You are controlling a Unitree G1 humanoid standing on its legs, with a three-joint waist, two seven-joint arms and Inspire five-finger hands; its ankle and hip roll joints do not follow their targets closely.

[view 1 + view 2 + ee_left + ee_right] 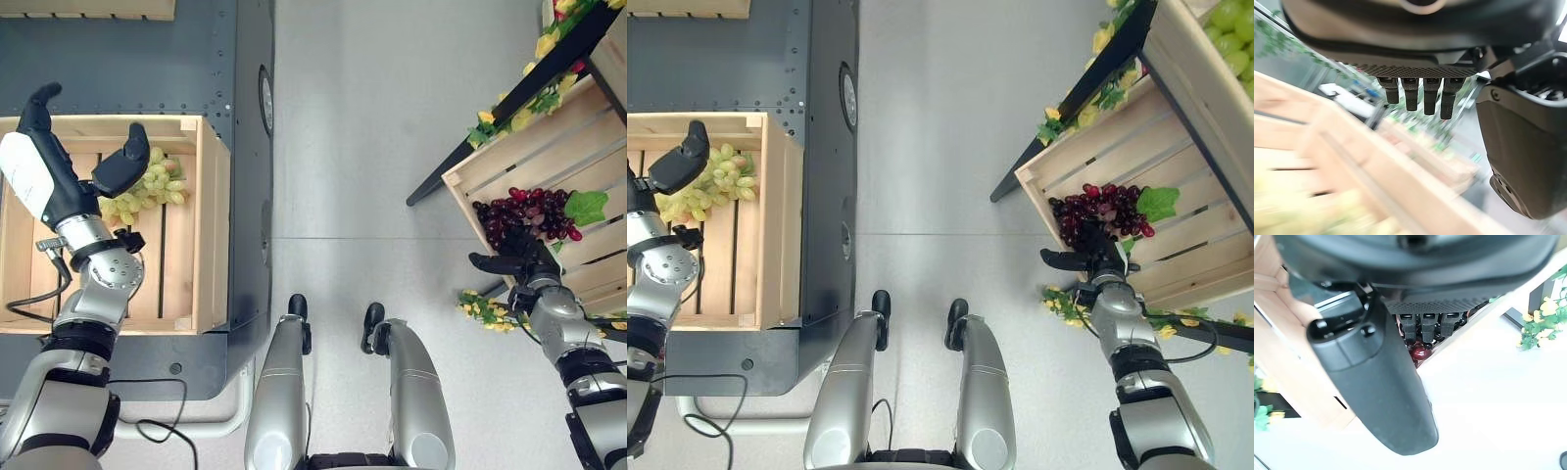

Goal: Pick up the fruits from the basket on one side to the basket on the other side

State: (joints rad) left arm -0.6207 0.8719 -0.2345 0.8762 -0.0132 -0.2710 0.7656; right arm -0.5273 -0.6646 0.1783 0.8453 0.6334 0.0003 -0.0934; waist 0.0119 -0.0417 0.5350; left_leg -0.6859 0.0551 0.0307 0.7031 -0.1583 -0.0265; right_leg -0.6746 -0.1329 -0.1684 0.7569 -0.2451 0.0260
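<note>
A bunch of green grapes (152,186) lies in the wooden crate (214,225) on my left. My left hand (59,171) hovers over that crate, open, its thumb just above the bunch and nothing in its grasp; the left wrist view shows its fingers (1420,95) pointing out past the crate's rim. A bunch of dark red grapes (529,215) with a green leaf (586,206) rests in the tilted crate (549,157) on my right. My right hand (519,262) is at that crate's near edge, fingers extended against the bunch and thumb spread to the side. Red grapes (1420,351) show just past its fingers.
The left crate sits on a dark metal platform (118,59). The right crate leans on a black stand (460,162) trimmed with yellow flower garlands (490,311). Another crate above it holds green grapes (1229,34). Grey floor (372,147) lies between the two sides.
</note>
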